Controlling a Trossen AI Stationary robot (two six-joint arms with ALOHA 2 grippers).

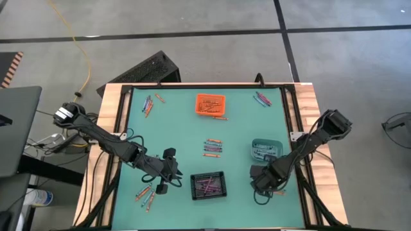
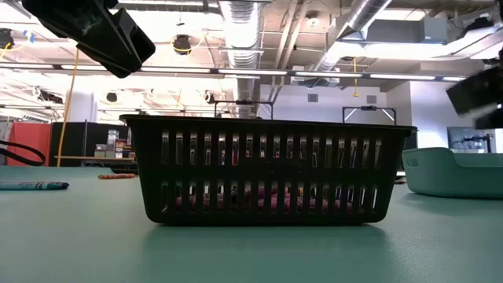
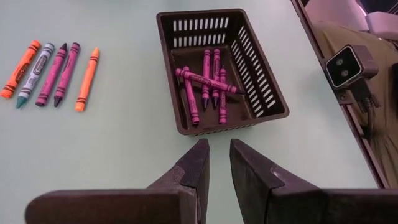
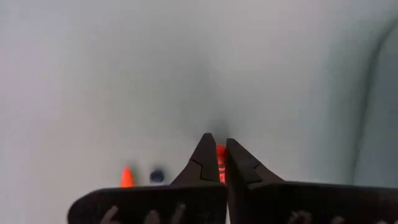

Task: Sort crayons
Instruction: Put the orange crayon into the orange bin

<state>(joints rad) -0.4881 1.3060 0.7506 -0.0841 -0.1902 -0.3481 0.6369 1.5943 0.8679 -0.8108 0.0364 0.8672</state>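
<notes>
The crayons lie in loose groups on the green mat: far left (image 1: 149,102), far right (image 1: 261,98), centre (image 1: 213,147) and near left (image 1: 146,192). Purple ones lie in the black bin (image 3: 221,68). My left gripper (image 3: 217,149) hovers just left of that bin, fingers a little apart with nothing between them. My right gripper (image 4: 217,142) points down at the mat near the teal bin (image 1: 266,149), shut by an orange crayon. An orange tip (image 4: 127,177) and a dark tip (image 4: 155,176) show beside it. My right gripper holds nothing, with an orange crayon (image 4: 220,163) just beyond its two fingertips, coming from above and pointing down. The fingers hide most of the crayon.
An orange bin (image 1: 210,104) holding orange crayons stands at the far middle. A row of crayons (image 3: 53,74) lies on the mat beyond my left gripper. A small camera (image 3: 349,65) sits at the table's near edge. Black rails (image 1: 308,122) frame the mat.
</notes>
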